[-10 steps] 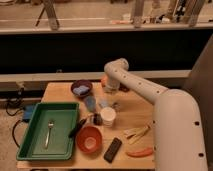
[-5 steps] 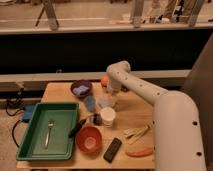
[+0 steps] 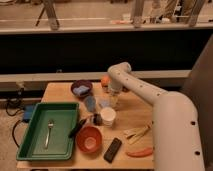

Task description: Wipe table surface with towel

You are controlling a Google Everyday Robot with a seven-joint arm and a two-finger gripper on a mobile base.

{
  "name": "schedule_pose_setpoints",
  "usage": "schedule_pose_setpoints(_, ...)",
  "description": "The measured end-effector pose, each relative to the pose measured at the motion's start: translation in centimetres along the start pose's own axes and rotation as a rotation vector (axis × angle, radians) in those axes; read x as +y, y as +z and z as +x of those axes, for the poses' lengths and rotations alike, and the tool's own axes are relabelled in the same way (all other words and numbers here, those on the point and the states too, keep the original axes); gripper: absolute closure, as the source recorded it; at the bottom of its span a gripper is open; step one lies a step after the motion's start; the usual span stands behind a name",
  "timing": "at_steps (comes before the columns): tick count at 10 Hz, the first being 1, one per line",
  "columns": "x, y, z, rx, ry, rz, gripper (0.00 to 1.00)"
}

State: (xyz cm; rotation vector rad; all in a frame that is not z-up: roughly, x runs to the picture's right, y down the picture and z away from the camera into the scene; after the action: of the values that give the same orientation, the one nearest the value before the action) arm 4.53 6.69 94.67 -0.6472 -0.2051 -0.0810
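My arm reaches from the right over the wooden table (image 3: 60, 92). The gripper (image 3: 113, 99) hangs low over the table's middle, just behind the white cup (image 3: 107, 116) and to the right of the blue cup (image 3: 90, 103). A pale bluish patch (image 3: 103, 102) lies on the table right beside the gripper; it may be the towel, but I cannot tell. I cannot tell whether the gripper touches it.
A purple bowl with a blue sponge (image 3: 81, 88) and an orange (image 3: 105, 81) stand at the back. A green tray with a fork (image 3: 48, 131) is front left. A red bowl (image 3: 90, 138), a black remote (image 3: 112, 150), a yellow peel (image 3: 137, 132) and a red pepper (image 3: 140, 152) lie in front.
The gripper has shifted slightly to the right near the cups. The objects on the table have not moved.
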Motion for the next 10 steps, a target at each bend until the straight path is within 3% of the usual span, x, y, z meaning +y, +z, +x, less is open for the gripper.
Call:
schedule_pose_setpoints(3,1.2,2.6,-0.5,-0.029,-0.006,-0.075,0.27)
schedule_pose_setpoints(5,1.7,3.1,-0.5,-0.047,-0.01,-0.096,0.28)
schedule_pose_setpoints(6,1.8,3.2,-0.7,-0.057,-0.012,-0.1,0.34)
schedule_pose_setpoints(10,1.9,3.1,-0.7,-0.078,0.004,-0.1,0.75)
